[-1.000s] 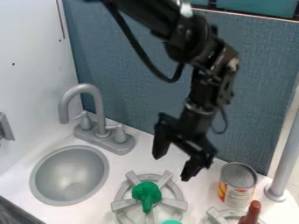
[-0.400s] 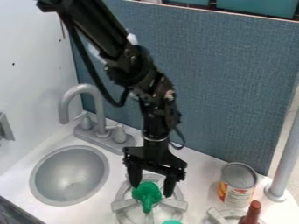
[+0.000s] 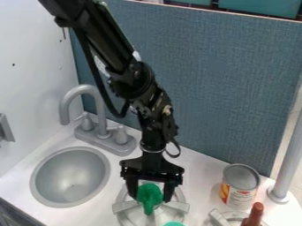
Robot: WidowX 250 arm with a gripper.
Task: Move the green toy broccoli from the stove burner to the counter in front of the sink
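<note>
Over the left stove burner [image 3: 126,206], the black hand [image 3: 149,194] points down with its fingers spread wide, one on each side of a green toy [image 3: 149,197]. That toy lies on the middle of the burner, its narrow end toward the front of the white surface [image 3: 200,178]. Whether either finger touches it cannot be told from this angle, and nothing shows the toy lifted off the burner.

The step in hand looks like lining up for a grip, with most of the placing done. From this pose, a grip would call for level fingertips low beside the toy's thicker part, then an even squeeze from both sides. The raised burner arms leave little room, so a finger could catch on one, and an off-centre squeeze might turn the narrow end aside.

A second green thing [image 3: 174,224] shows at the bottom edge, just in front of the burner. To the right are a can [image 3: 240,186] and a reddish-brown bottle neck [image 3: 254,215]; to the left, the round sink [image 3: 69,176] and grey faucet [image 3: 101,110].
</note>
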